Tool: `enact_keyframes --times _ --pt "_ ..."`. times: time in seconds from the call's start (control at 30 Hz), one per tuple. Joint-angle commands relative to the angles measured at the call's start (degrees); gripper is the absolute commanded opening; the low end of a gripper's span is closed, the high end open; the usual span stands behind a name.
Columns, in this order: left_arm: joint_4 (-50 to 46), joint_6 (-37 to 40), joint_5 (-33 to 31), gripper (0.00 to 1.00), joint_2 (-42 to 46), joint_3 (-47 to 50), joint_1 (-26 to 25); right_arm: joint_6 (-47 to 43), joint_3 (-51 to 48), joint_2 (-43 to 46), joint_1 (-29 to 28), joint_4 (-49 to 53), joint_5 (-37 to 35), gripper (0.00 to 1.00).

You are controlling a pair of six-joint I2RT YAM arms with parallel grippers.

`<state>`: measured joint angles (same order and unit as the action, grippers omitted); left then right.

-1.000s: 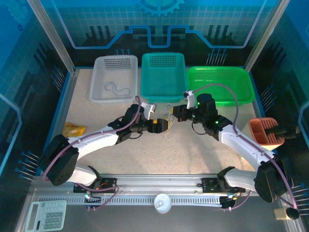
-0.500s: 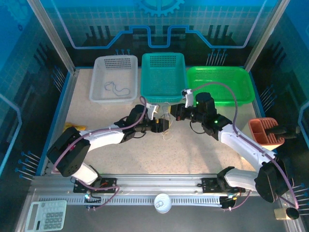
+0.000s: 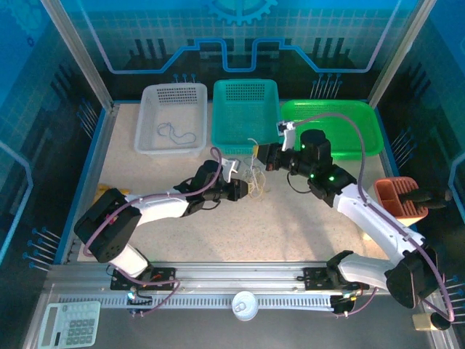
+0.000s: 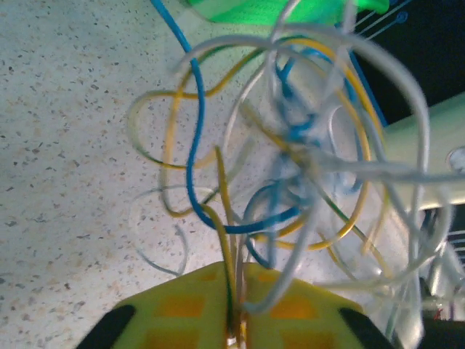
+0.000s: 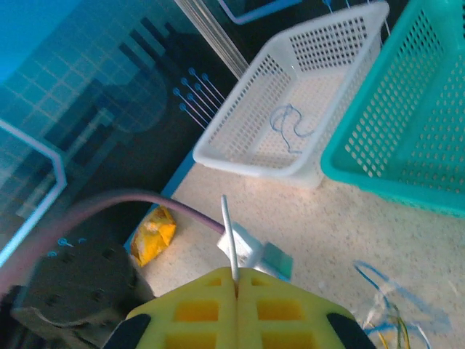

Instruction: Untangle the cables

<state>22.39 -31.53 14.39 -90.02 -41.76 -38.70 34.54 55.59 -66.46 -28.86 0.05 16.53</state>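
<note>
Cable tangle (image 3: 254,179) strung between grippers over middle of table (image 3: 305,218), just before teal basket (image 3: 245,109). Left gripper (image 4: 234,291) clenched on yellow and white strands at tangle's near end. Right gripper (image 5: 236,280) pinches single white cable (image 5: 228,233) on tangle's far side. Separate bluish cable (image 3: 176,133) lies in white basket (image 3: 149,120).

Left arm (image 3: 154,207) and right arm (image 3: 372,220) had white link shells, black joint housings and black wrists. A thick purple cable (image 5: 138,197) ran loose along each arm. A green light (image 3: 328,175) glowed on the right forearm. Left gripper (image 3: 249,189) and right gripper (image 3: 259,154) had yellow fingers (image 4: 174,309) with square orange-tinted recesses, black at the outer corners
</note>
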Motion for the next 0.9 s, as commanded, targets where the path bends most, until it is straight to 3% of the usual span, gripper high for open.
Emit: enact_keyframes --times 0.0,0.07,0.43,0.63,0.87 --pt "0.73 0.58 0.14 0.04 -0.69 1.32 -0.41 0.60 4.13 2.37 -0.18 -0.16 -0.23 0.00" --pt "0.72 0.43 0.09 0.00 -0.61 1.59 -0.41 0.86 5.34 3.23 -0.05 -0.27 -0.27 0.00" --pt "0.04 0.42 -0.36 0.00 0.54 2.81 -0.39 1.23 2.14 9.44 0.98 -1.34 -5.97 0.00" --pt "-1.61 0.68 -1.30 0.00 1.42 3.17 -0.35 0.97 0.18 7.65 1.88 -1.39 -3.82 0.00" --pt "-1.32 0.55 -1.31 0.00 1.27 4.12 -0.41 -3.56 14.96 4.73 3.03 4.15 -1.94 0.00"
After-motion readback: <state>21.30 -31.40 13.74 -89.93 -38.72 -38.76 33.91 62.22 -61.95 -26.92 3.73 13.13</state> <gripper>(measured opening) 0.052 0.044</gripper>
